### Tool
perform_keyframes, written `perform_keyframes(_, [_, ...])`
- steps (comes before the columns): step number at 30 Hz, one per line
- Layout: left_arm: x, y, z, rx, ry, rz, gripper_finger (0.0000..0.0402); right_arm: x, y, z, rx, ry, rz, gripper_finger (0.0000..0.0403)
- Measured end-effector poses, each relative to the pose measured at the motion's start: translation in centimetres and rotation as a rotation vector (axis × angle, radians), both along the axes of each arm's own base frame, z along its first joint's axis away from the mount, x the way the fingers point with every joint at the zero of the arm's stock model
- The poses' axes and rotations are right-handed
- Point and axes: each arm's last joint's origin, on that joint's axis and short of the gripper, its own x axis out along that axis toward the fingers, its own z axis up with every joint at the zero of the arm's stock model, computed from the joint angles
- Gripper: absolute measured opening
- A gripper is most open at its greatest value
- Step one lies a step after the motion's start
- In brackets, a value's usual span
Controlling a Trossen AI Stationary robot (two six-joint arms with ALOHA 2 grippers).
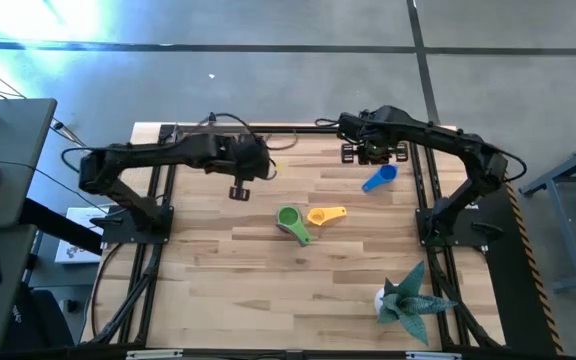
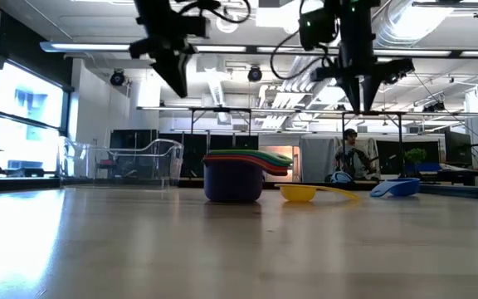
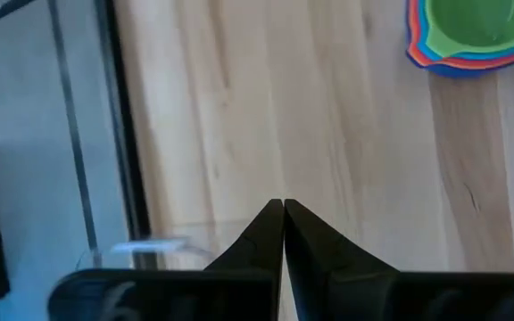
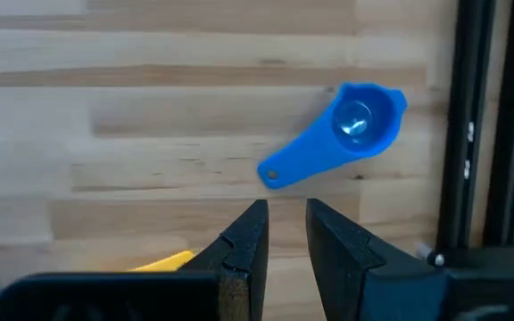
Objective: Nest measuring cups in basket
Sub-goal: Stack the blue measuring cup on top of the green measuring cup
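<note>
left gripper [image 3: 283, 207] is pressed together, empty, up above the wood table [image 1: 228, 250]; right gripper [image 4: 286, 214] hangs slightly spread over the small blue plastic measuring cup [image 4: 342, 134]; nested green-topped cup stack [image 1: 290, 222] sits mid-table beside the yellow cup [image 1: 325, 214]; clear plastic basket [image 2: 127, 162] far-left

My left gripper [image 3: 283, 210] hangs above the table with its fingers pressed together, holding nothing. My right gripper [image 4: 285, 214] hangs at the table's far side, pointing down, fingers [image 4: 244, 236] a little apart and empty.
</note>
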Motion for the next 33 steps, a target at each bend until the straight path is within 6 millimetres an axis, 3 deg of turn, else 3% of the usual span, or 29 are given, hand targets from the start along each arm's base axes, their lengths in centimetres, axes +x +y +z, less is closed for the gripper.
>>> perform_keyframes(10, [-5.1, 0.9, 5.0, 0.009, -0.195, 0.147, 0.0003, -1.3, -0.7, -4.4, 0.055, 0.028, -0.256, 0.0071])
perform_keyframes(17, [-7.6, 1.2, 7.0, 0.032, -0.278, 0.189, 0.0003, -1.9, -0.3, -7.2, 0.038, 0.048, -0.381, 0.0072])
perform_keyframes(26, [-8.4, 1.5, 7.5, 0.041, -0.301, 0.212, 0.0003, -2.4, -0.9, -9.0, -0.121, 0.040, -0.485, 0.0072])
perform_keyframes(33, [-8.4, 1.6, 7.5, 0.051, -0.289, 0.194, 0.0003, -3.3, -1.6, -11.2, -0.137, 0.000, -0.559, 0.0072])
